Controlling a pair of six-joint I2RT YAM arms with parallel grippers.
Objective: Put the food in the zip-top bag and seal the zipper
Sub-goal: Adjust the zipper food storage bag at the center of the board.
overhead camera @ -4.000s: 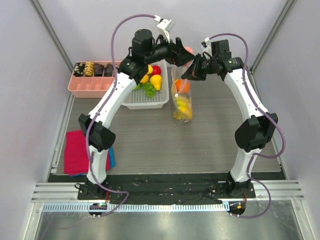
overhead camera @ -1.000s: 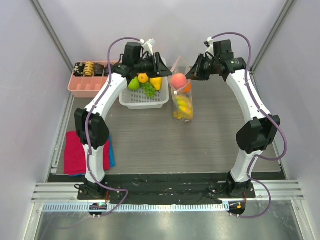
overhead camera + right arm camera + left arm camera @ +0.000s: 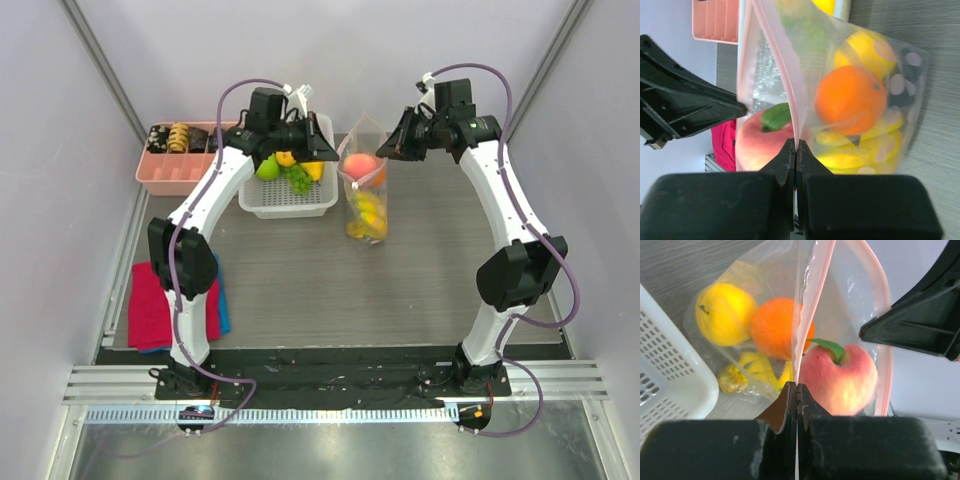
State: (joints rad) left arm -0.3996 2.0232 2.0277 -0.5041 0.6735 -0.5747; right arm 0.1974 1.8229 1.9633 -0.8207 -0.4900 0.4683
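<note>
The zip-top bag (image 3: 364, 205) hangs upright between both arms, mouth open at the top. My left gripper (image 3: 332, 152) (image 3: 797, 387) is shut on the left edge of the mouth. My right gripper (image 3: 385, 150) (image 3: 796, 145) is shut on the right edge. The pink zipper (image 3: 812, 295) (image 3: 785, 65) strips stand apart. A pink peach (image 3: 360, 163) (image 3: 837, 377) (image 3: 760, 137) sits at the mouth. Below it in the bag lie an orange (image 3: 775, 327) (image 3: 850, 97), a yellow fruit (image 3: 725, 312) and a banana (image 3: 860, 150). More food (image 3: 290, 170), green and yellow, lies in the white basket.
The white slatted basket (image 3: 290, 205) (image 3: 665, 375) stands just left of the bag. A pink divided tray (image 3: 175, 175) with dark snacks is at the back left. A red and blue cloth (image 3: 150, 305) lies at the near left.
The peach has left my left gripper and sits in the bag's mouth. My left gripper has moved left and shut on the mouth's left edge. My right gripper has shifted slightly right.
</note>
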